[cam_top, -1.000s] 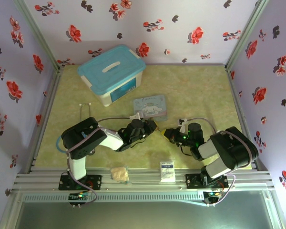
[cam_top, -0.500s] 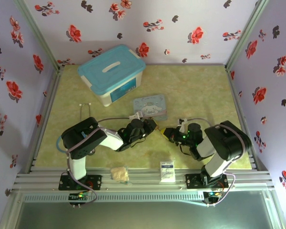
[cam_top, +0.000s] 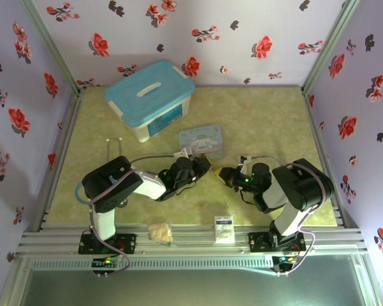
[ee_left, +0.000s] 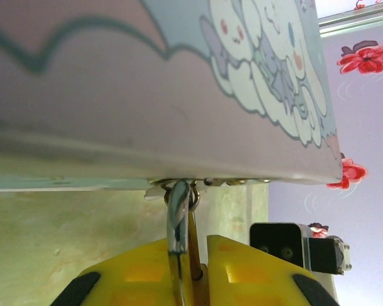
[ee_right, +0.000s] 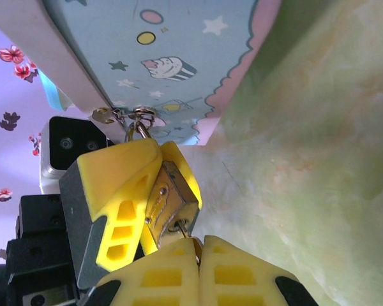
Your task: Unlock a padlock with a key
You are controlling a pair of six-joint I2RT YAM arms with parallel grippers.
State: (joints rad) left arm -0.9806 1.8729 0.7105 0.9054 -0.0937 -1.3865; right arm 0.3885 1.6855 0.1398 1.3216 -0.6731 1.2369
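Two yellow plastic hands meet over the mottled green desk [cam_top: 274, 121]. The right hand [ee_right: 198, 252], pressed together on the thin grey key [ee_right: 182, 231], has edged toward the back as its arm moved, probably seating the key. The left hand [ee_right: 159, 159] pinches the boxy brass padlock [ee_right: 169, 201], whose silvery shackle [ee_left: 177, 217] hooks the glossy cartoon tin [ee_left: 179, 95].

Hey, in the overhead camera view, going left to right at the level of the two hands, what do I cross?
In order: left arm → left hand, clamped on the padlock → right hand, pinching the key → right arm.
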